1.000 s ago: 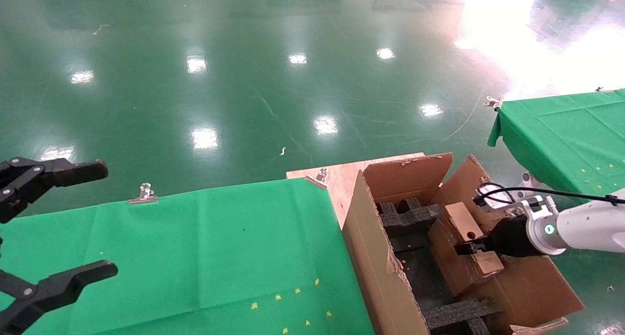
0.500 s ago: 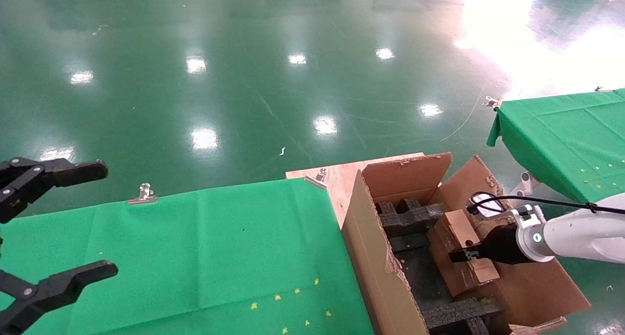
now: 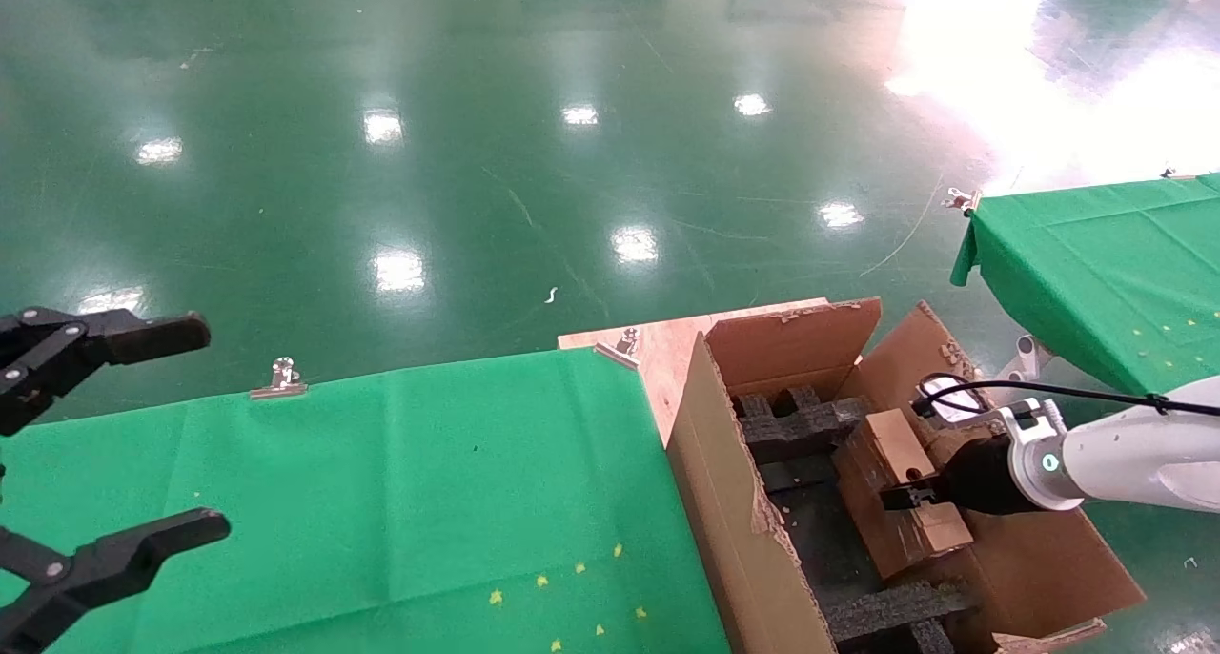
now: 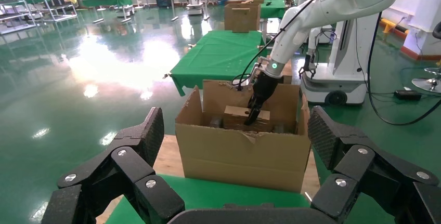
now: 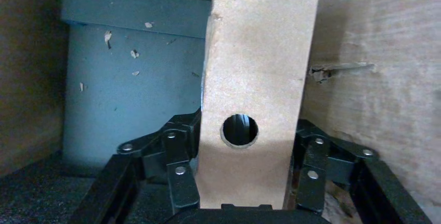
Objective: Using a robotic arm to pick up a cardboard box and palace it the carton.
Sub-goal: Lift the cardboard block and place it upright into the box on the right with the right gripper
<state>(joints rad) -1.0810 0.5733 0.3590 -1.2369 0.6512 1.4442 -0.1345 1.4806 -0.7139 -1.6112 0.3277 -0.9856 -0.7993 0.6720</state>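
Observation:
The small brown cardboard box, with a round hole in its face, sits tilted inside the large ragged-flapped carton, among black foam inserts. My right gripper, on the white arm with the green ring light, is shut on the box's two sides. In the right wrist view the box fills the space between the black fingers. The left wrist view shows the carton, the box and the right gripper from the side. My left gripper is open and empty at the far left.
A green-clothed table lies left of the carton, with a metal clip on its far edge. A wooden board sits under the carton. A second green table stands at the right. Glossy green floor lies beyond.
My right gripper has moved the cardboard box slightly down into the carton, then nearly stopped. The left arm has not moved.

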